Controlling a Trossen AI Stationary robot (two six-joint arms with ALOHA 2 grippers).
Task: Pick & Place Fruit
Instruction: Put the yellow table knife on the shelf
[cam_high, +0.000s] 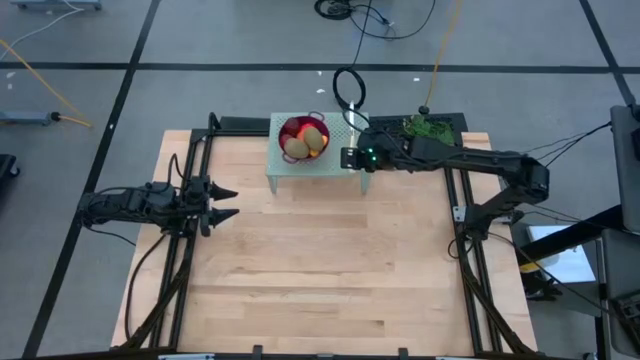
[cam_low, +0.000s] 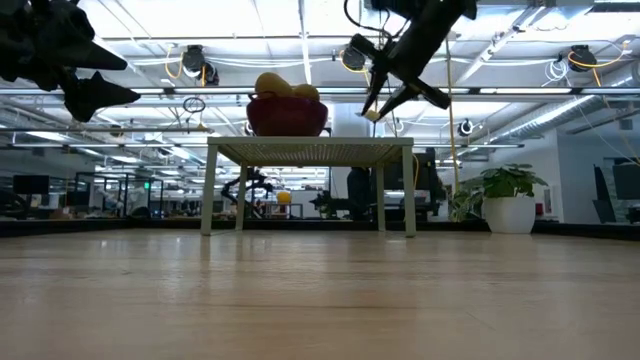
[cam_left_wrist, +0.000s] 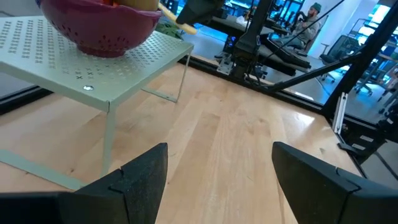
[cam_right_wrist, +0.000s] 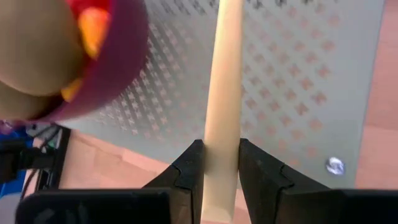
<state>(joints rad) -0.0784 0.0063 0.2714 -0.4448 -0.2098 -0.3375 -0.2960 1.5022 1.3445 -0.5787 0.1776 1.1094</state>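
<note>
The fruit (cam_high: 304, 140) sits heaped in the purple bowl (cam_high: 303, 125), which stands on a small perforated rack (cam_high: 335, 160) at the far edge of the desk (cam_high: 320, 270). The right gripper (cam_high: 349, 157) hangs over the rack's right end, jaws pinching a slim pale stick (cam_right_wrist: 221, 99), probably a knife handle. The left gripper (cam_high: 228, 203) waits over the desk's left side, jaws spread and empty.

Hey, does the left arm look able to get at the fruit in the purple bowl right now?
Probably yes. The left gripper hangs open and empty, the fruit sits uncovered in the bowl on the small rack, and bare table lies between. The right gripper holds a pale stick beside the bowl.
</note>
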